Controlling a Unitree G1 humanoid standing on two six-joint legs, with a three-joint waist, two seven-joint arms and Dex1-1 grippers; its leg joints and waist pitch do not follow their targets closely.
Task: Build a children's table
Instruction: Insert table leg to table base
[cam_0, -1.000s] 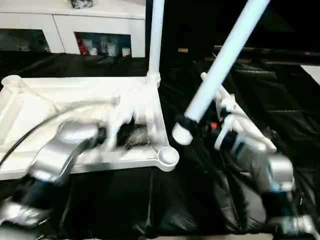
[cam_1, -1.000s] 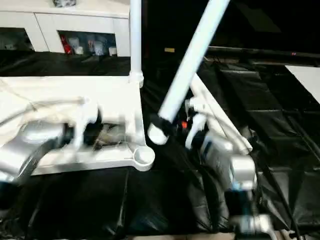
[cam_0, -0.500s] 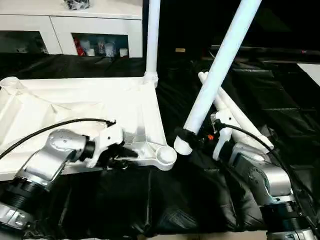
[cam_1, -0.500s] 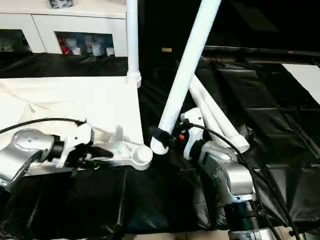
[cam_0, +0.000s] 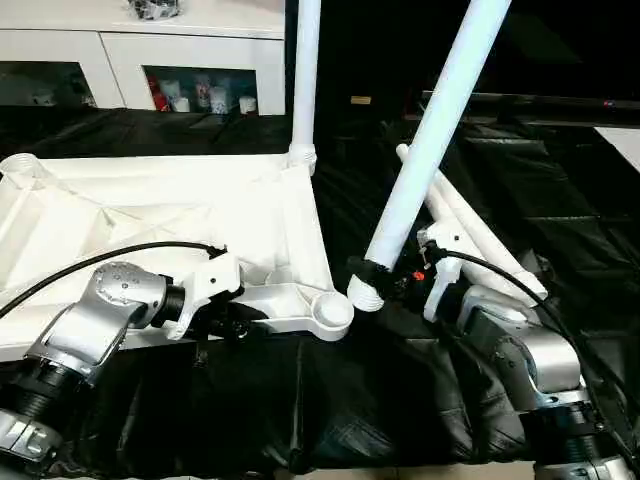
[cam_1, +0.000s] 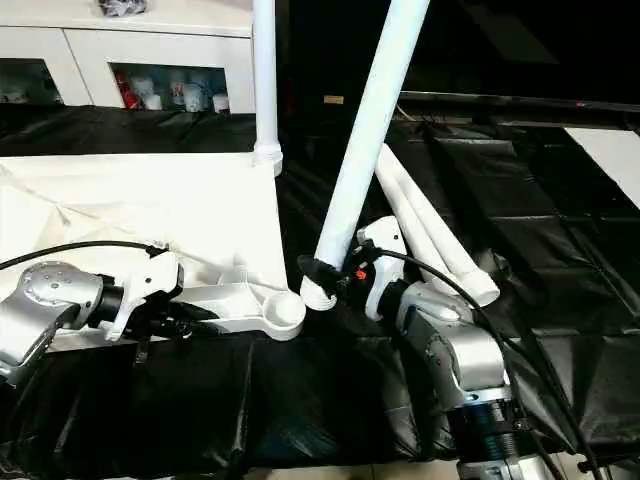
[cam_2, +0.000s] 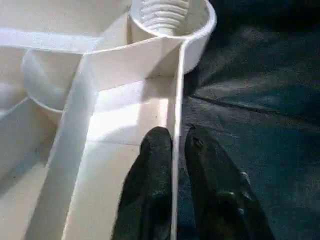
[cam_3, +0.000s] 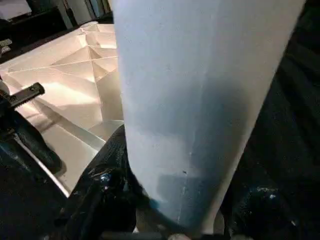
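Now the right gripper (cam_0: 368, 272) grasps a table leg (cam_0: 432, 140) just above its flared lower end, the leg's long axis tilting up toward one o'clock. That end hangs just beside the empty corner socket (cam_0: 331, 313), which lies toward eight o'clock from it. The left gripper (cam_2: 178, 145) pinches the tabletop's rim (cam_2: 176, 105) nearby, steadying the upturned tabletop (cam_0: 150, 215).

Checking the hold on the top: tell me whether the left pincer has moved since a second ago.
Yes. The left pincer has slid toward the table top's near rim by the corner socket, and its fingers now pinch that rim wall.
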